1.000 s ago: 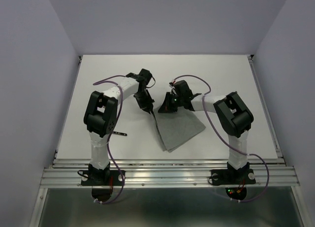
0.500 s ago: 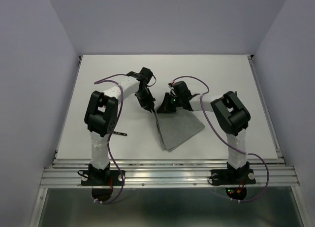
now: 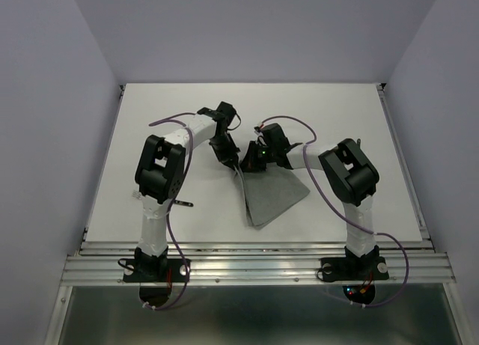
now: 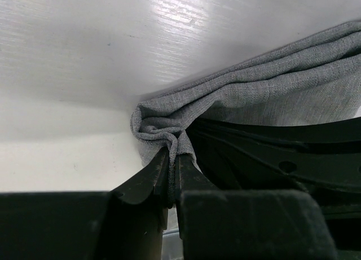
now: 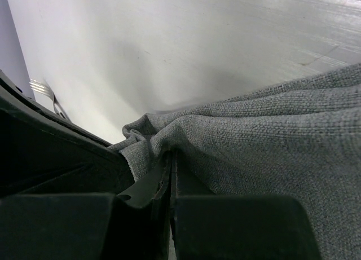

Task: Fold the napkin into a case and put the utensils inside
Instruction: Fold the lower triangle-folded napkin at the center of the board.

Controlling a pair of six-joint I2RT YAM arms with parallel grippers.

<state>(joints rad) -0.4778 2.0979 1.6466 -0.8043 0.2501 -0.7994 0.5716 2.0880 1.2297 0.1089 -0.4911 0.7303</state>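
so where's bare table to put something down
Bare: the table's far strip, and its right side past the right arm. Crowded: the centre, where left gripper and right gripper both pinch the napkin, and near left, where a utensil lies by the left arm.

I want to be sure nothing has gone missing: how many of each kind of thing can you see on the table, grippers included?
napkin: 1
utensils: 2 seen; more may be hidden
Grippers: 2, the left gripper and the right gripper
Total: 5
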